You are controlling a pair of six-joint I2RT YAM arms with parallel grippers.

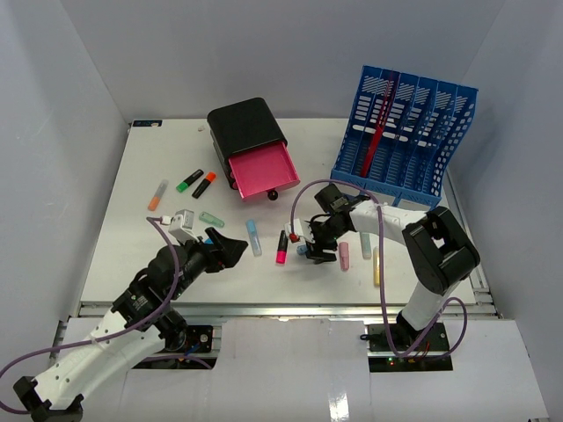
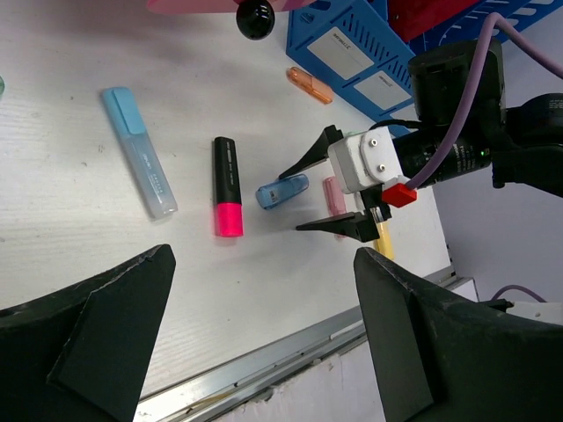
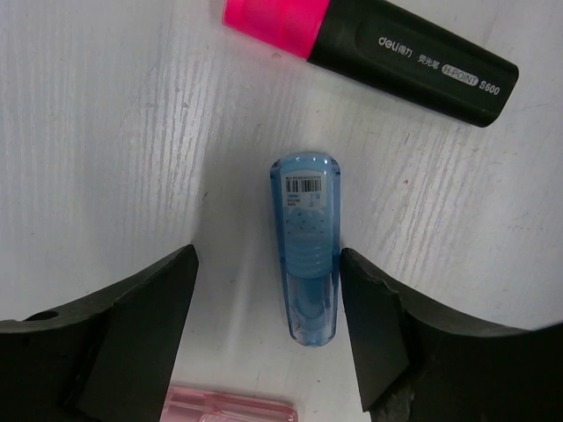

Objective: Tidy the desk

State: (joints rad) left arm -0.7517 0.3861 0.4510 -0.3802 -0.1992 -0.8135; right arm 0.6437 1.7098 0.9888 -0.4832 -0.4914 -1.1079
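The white desk (image 1: 308, 149) is strewn with pens. A short translucent blue pen piece (image 3: 308, 246) lies between the fingers of my right gripper (image 3: 264, 264), lengthwise along them. The right finger is against it and the left finger stands apart, so the jaws are open. From above, this gripper (image 1: 310, 249) sits low over the blue piece (image 1: 303, 250) at mid-desk. My left gripper (image 2: 264, 259) hangs wide open above the front rail with nothing between its fingers; it looks across at the blue piece (image 2: 281, 192).
A pink-and-black highlighter (image 1: 281, 247) and a light blue marker (image 1: 253, 237) lie left of the right gripper; a pink piece (image 1: 344, 256) and yellow pen (image 1: 376, 265) lie to its right. The black drawer unit (image 1: 251, 141) has its pink drawer (image 1: 262, 171) open. Blue file rack (image 1: 405, 132) back right.
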